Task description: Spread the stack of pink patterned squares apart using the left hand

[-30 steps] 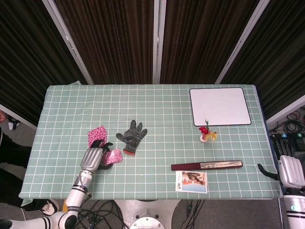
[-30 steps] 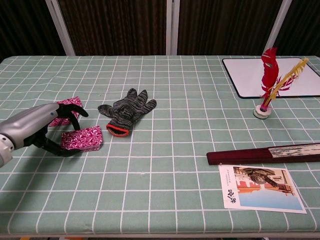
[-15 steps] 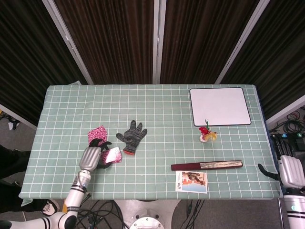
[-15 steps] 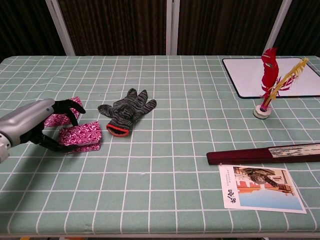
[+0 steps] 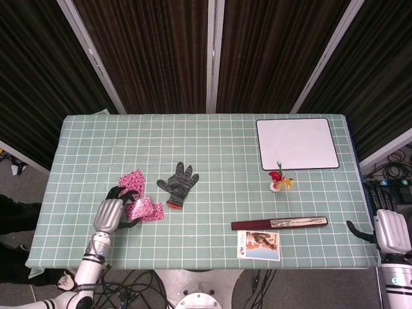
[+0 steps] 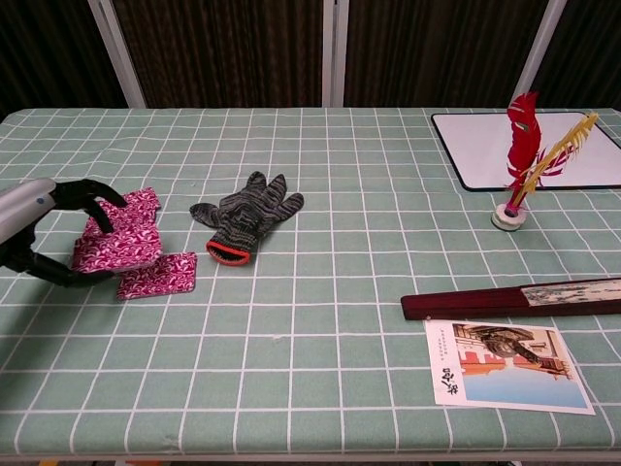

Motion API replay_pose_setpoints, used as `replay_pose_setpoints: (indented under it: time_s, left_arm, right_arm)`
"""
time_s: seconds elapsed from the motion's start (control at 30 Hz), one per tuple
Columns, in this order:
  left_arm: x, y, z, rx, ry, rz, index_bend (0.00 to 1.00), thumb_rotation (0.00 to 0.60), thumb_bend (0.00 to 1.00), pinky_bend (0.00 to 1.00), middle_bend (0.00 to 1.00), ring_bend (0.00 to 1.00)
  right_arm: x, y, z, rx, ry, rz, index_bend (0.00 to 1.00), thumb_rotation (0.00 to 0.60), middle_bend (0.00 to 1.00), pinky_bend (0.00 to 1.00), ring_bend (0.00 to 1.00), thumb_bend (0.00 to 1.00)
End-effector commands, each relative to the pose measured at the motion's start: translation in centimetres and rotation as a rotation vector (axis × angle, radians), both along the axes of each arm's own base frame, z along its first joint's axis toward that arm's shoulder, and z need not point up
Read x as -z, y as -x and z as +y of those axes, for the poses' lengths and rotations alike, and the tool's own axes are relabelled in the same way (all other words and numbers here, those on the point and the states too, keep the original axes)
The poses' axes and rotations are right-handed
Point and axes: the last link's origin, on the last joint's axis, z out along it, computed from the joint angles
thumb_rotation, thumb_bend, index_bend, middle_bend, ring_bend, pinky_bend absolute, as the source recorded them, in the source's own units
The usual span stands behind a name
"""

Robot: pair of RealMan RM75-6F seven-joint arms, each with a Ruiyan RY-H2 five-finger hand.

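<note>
Your left hand (image 6: 39, 233) has pulled away from grey glove (image 6: 243, 216), lifting one pink patterned square (image 6: 116, 244) pinched in fingers; another square (image 6: 160, 276) lies beneath, near glove's cuff. Right hand (image 5: 389, 230): wide open.

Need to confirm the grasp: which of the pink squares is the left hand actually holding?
The raised pink square, tilted off the table in the left hand. The other pink square lies flat on the cloth, nearer the glove.
</note>
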Motion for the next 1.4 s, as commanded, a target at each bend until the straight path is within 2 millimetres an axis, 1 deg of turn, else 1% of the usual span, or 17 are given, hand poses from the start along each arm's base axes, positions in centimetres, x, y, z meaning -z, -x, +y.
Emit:
replay_pose_setpoints:
  time_s: [0.03, 0.2, 0.37, 0.63, 0.8, 1.07, 1.17, 1.27, 1.4]
  left_arm:
    - [-1.2, 1.5, -1.2, -0.024, -0.009, 0.014, 0.25, 0.600, 0.22, 0.09, 0.45, 0.12]
    - [-2.9, 3.5, -3.1, -0.057, -0.022, 0.032, 0.25, 0.600, 0.23, 0.09, 0.45, 0.12]
    - [-3.3, 4.2, -4.2, -0.070, -0.013, 0.026, 0.25, 0.600, 0.23, 0.09, 0.45, 0.12]
    - [-2.4, 3.9, -4.1, -0.056, 0.009, 0.018, 0.24, 0.600, 0.23, 0.09, 0.43, 0.12]
    - [-2.1, 4.1, -4.2, -0.060, 0.008, 0.026, 0.23, 0.600, 0.23, 0.09, 0.35, 0.12]
    - [-2.7, 5.1, -4.3, -0.086, -0.015, 0.036, 0.22, 0.600, 0.23, 0.09, 0.32, 0.11]
    - [-2.8, 5.4, -4.4, -0.095, -0.009, 0.032, 0.19, 0.600, 0.22, 0.08, 0.29, 0.09]
    - [-3.1, 5.5, -4.4, -0.097, -0.017, 0.020, 0.17, 0.600, 0.22, 0.08, 0.25, 0.08]
    - [-3.7, 5.4, -4.1, -0.089, -0.043, 0.011, 0.16, 0.600, 0.22, 0.08, 0.24, 0.08]
  right_arm:
    - [0.1, 0.0, 0.0, 0.002, -0.004, 0.000, 0.00, 0.600, 0.00, 0.00, 0.00, 0.15]
    - [0.3, -0.1, -0.1, -0.001, -0.010, 0.002, 0.00, 0.600, 0.00, 0.00, 0.00, 0.15]
    - [0.5, -0.2, -0.1, -0.005, -0.013, 0.003, 0.00, 0.600, 0.00, 0.00, 0.00, 0.15]
    - [0.3, -0.1, 0.0, 0.002, -0.010, 0.005, 0.00, 0.600, 0.00, 0.00, 0.00, 0.15]
    - [0.2, 0.0, 0.0, 0.007, -0.005, 0.002, 0.00, 0.600, 0.00, 0.00, 0.00, 0.15]
    - [0.3, 0.0, 0.0, 0.004, -0.009, 0.003, 0.00, 0.600, 0.00, 0.00, 0.00, 0.15]
    - [0.3, -0.1, 0.0, 0.002, -0.009, 0.005, 0.00, 0.600, 0.00, 0.00, 0.00, 0.15]
    - [0.3, -0.2, 0.0, 0.000, -0.009, 0.006, 0.00, 0.600, 0.00, 0.00, 0.00, 0.15]
    - [0.3, -0.2, 0.0, 0.002, -0.009, 0.006, 0.00, 0.600, 0.00, 0.00, 0.00, 0.15]
